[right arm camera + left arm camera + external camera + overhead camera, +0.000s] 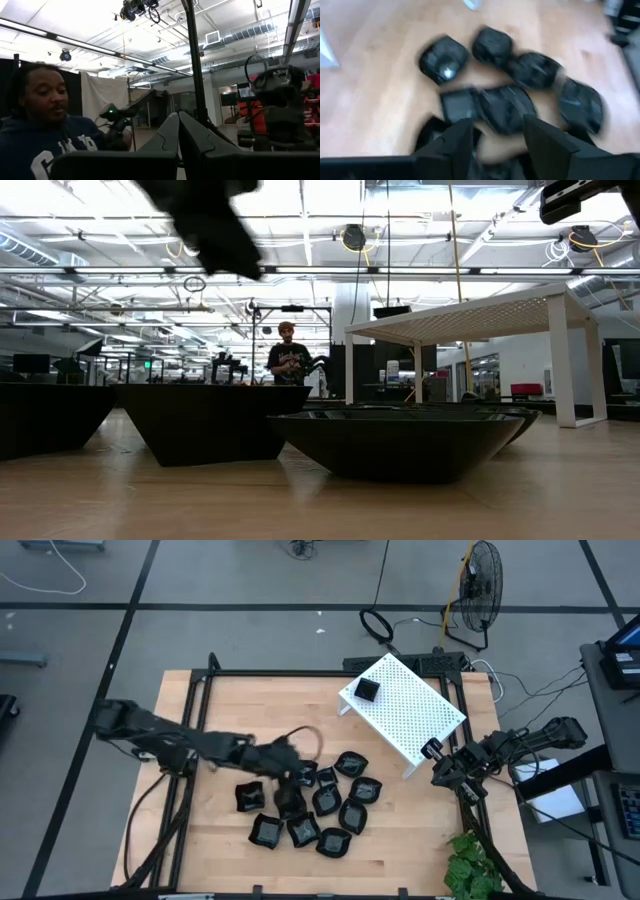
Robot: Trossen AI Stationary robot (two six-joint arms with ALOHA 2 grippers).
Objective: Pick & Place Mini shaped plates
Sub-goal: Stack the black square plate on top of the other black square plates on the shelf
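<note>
The wooden table (230, 700) carries everything, and the white perforated rack (405, 705) stands at its far right, raised on legs, so it reads as the likely drop-off spot; one small black piece (367, 690) sits on its far left corner, though whether that is a plate I cannot tell. The mini shaped plates (330, 802) lie bunched together near the middle of the table toward the near edge, many touching or overlapping, which makes singling one out awkward. The left arm reaches in from the left so that the left gripper (287, 780) hangs right over the left side of that cluster; in its wrist view the fingers (454, 145) stand apart with nothing between them, plates directly below, so I judge it is lining up on one to pick. The right gripper (447, 768) waits above the right side of the table, beside the rack, fingers pressed together and holding nothing, clear of the working arm's path.
</note>
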